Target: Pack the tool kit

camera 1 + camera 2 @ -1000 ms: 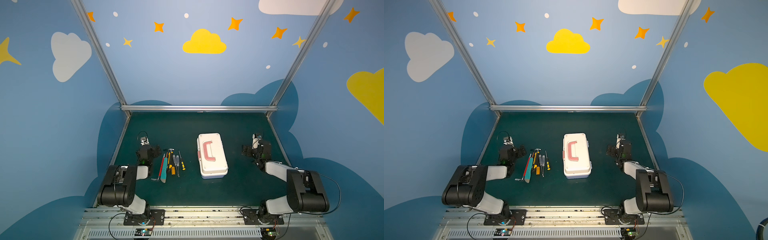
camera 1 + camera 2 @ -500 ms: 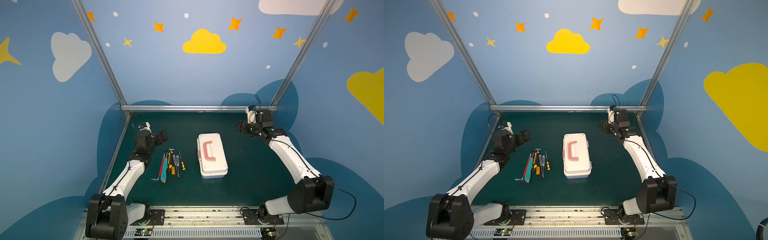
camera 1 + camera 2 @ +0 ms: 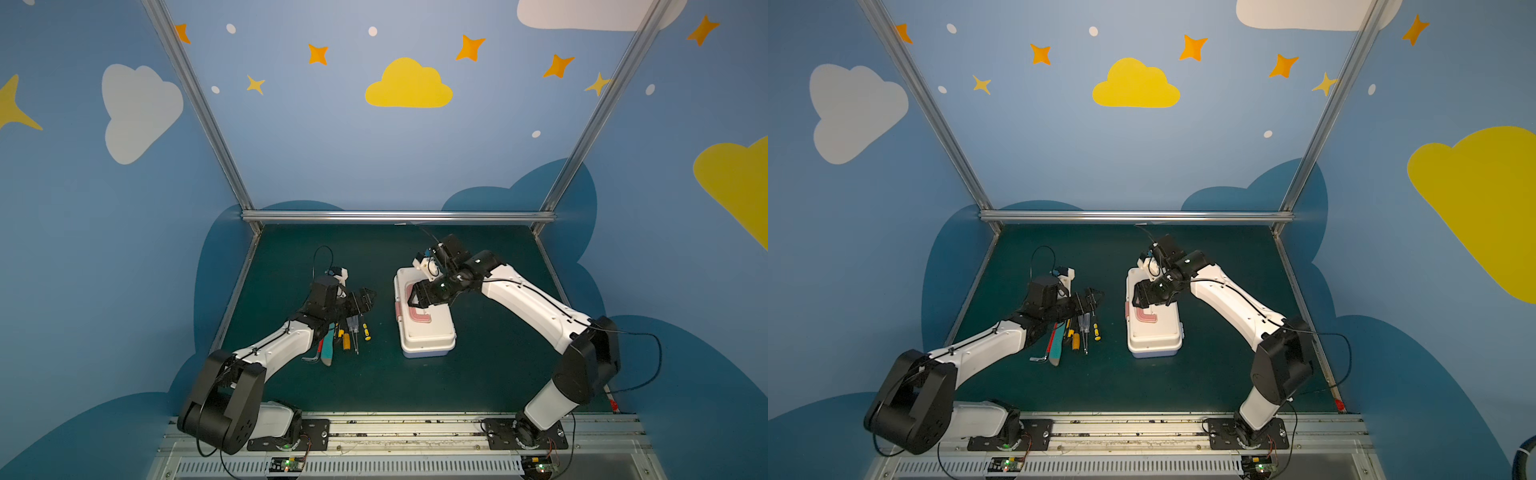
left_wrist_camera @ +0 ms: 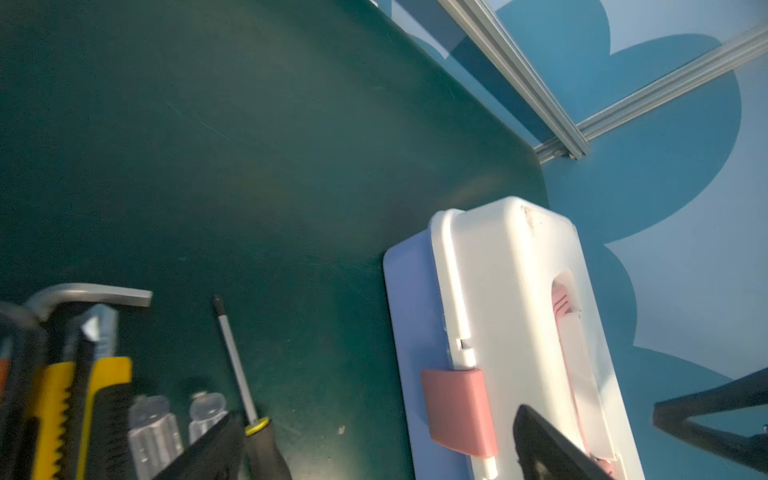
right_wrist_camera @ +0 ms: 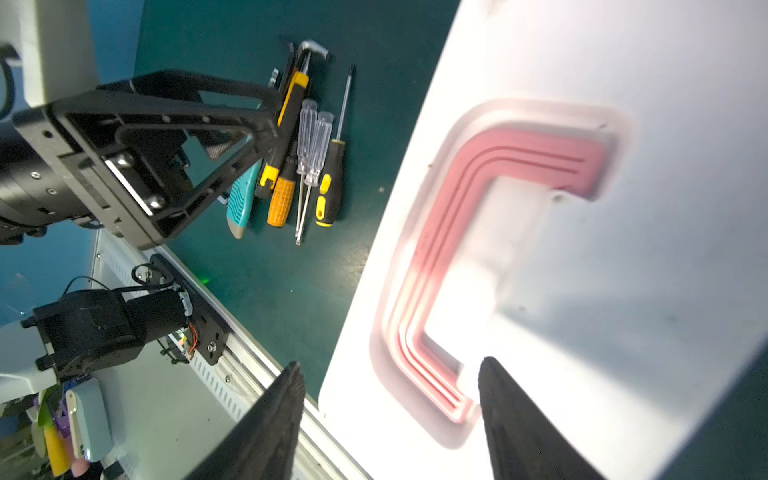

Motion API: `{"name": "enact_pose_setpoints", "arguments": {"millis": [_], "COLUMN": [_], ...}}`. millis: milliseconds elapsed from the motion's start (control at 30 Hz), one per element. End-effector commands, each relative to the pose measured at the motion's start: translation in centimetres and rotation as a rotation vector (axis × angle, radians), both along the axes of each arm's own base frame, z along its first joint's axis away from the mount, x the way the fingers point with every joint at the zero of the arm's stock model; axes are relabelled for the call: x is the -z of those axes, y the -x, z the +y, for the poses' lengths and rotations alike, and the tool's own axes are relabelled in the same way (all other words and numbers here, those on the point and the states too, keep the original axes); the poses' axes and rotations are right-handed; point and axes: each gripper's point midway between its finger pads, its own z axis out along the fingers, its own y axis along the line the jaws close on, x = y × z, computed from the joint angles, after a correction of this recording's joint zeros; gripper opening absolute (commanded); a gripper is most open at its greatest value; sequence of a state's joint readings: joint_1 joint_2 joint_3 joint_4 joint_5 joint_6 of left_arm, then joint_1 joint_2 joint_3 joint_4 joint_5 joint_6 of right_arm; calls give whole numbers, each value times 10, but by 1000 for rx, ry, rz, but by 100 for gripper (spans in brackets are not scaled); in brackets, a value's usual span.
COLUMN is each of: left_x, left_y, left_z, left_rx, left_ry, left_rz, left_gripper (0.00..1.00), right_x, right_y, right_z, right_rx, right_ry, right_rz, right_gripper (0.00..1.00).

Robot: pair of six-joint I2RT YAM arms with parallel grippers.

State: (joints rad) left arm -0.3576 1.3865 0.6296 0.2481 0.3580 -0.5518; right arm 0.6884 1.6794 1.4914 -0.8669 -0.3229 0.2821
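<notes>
White-lidded with a lavender base, the tool box point(image 3: 424, 332) lies shut near the middle of the green mat point(image 3: 374, 386), its pink handle point(image 5: 436, 249) lying flat in a recess in the lid. The right gripper point(image 3: 415, 297) is over the far half of the lid, fingers apart with one end of the handle between them and clear of both. The left gripper point(image 3: 368, 299) hangs with fingers spread wide over the far ends of the tools point(image 3: 345, 336), which lie in a row on the mat to the left of the box.
</notes>
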Motion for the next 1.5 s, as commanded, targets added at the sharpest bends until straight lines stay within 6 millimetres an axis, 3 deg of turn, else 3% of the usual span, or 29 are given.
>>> {"name": "enact_pose_setpoints", "arguments": {"millis": [0, 200, 433, 900, 1200, 1467], "left_x": [4, 12, 20, 29, 26, 25], "left_y": [-3, 2, 8, 13, 16, 17], "left_z": [-17, -32, -54, -74, -92, -87], "left_rx": [39, 95, 165, 207, 242, 230], "left_ry": [31, 36, 23, -7, -20, -67], "left_rz": [-2, 1, 5, 32, 36, 37], "left_gripper": [100, 100, 100, 100, 100, 100], "right_x": [11, 26, 35, 44, 23, -9], "right_y": [11, 8, 4, 15, 19, 10], "right_z": [7, 3, 8, 26, 40, 32], "right_rx": [8, 35, 27, -17, -115, -182], "right_ry": [45, 162, 144, -115, -472, -683], "right_rz": [79, 111, 101, 203, 240, 180], "right_gripper": [66, 66, 67, 66, 55, 45]}}
